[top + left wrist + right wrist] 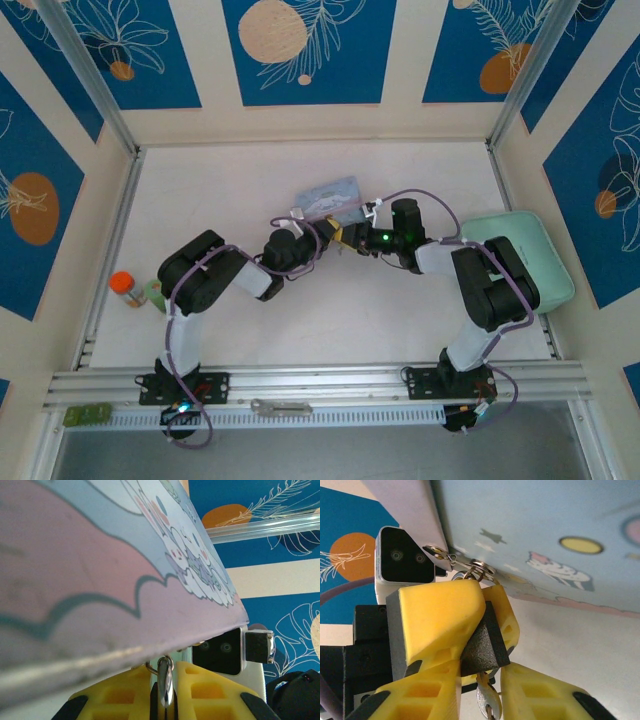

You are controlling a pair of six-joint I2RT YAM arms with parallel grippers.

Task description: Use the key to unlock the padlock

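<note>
The dark padlock [490, 645] hangs by its thin silvery shackle [165, 680] from a ring on the edge of the pale blue cartoon tin [545, 530]. My left gripper [165, 674] is shut on it, its yellow fingers [440, 615] clamping the dark body. The small pale key [488, 700] sticks out of the padlock's underside. My right gripper [482, 680] is open, with one yellow finger either side of the key and a gap on the left. From above, both grippers [345, 237] meet just in front of the tin [330, 195].
A mint green tray [525, 255] lies at the right, beside the right arm. An orange-capped bottle [125, 288] and a green item [153, 293] stand at the left edge. A flat silvery bar [280, 407] rests on the front rail.
</note>
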